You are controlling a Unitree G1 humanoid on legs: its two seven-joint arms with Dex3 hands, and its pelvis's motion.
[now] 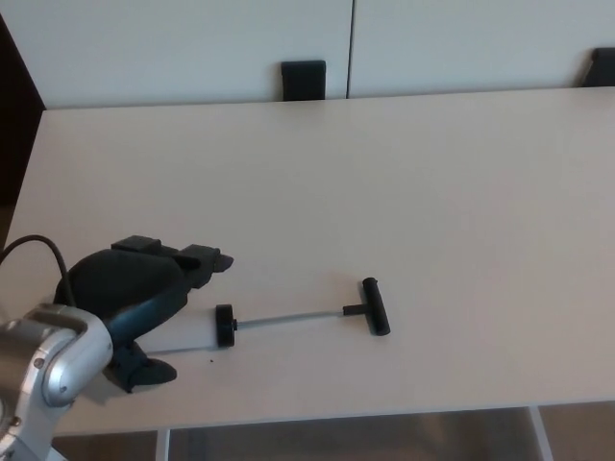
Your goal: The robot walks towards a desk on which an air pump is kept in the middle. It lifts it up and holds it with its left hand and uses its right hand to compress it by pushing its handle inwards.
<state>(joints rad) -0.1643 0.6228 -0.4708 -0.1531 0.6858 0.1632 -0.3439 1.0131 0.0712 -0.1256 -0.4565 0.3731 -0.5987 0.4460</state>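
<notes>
Centrally, near the front edge of the desk (404, 173), lies the air pump (288, 322) on its side: a pale barrel at left, a black end cap, a thin rod drawn fully out, and a black T-handle (375, 305) at right. The left hand (144, 298) straddles the barrel end, fingers spread and unclenched, with nothing yet grasped. The right hand is out of view. The pump appears light and rigid, its smooth barrel probably slippery; the extended rod looks slender and liable to bend. The barrel near the cap seems the soundest place to take hold.
</notes>
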